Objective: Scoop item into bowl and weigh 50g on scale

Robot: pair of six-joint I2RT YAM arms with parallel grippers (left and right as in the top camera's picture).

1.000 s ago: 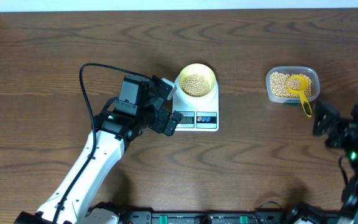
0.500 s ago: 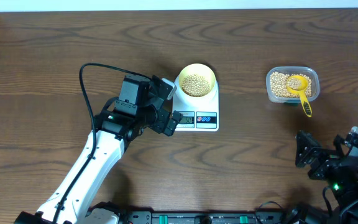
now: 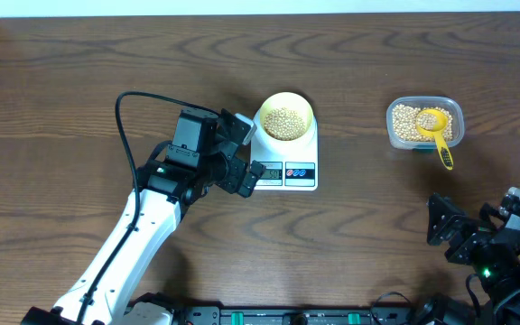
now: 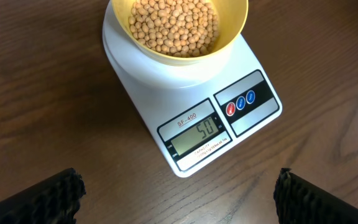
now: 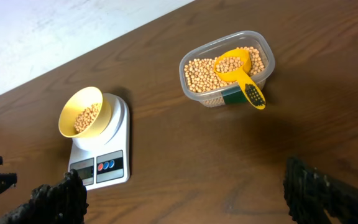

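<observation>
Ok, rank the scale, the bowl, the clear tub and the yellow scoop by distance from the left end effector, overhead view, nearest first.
1. Scale: right beside the left end effector, display end closest.
2. Bowl: on the scale's platform, beyond the display.
3. Clear tub and yellow scoop: far across at the table's right side. The scoop lies in the tub, so they are too close to call.

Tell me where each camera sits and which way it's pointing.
Overhead: fixed above the table, looking straight down; shows left gripper beside the scale, right gripper at lower right.
Left wrist: above the scale, looking down at its display reading 50 and the bowl of beans; own fingertips in bottom corners.
Right wrist: from lower right, looks across the table at the tub with scoop; own fingertips in bottom corners.
Shared: all show scale and bowl.
</observation>
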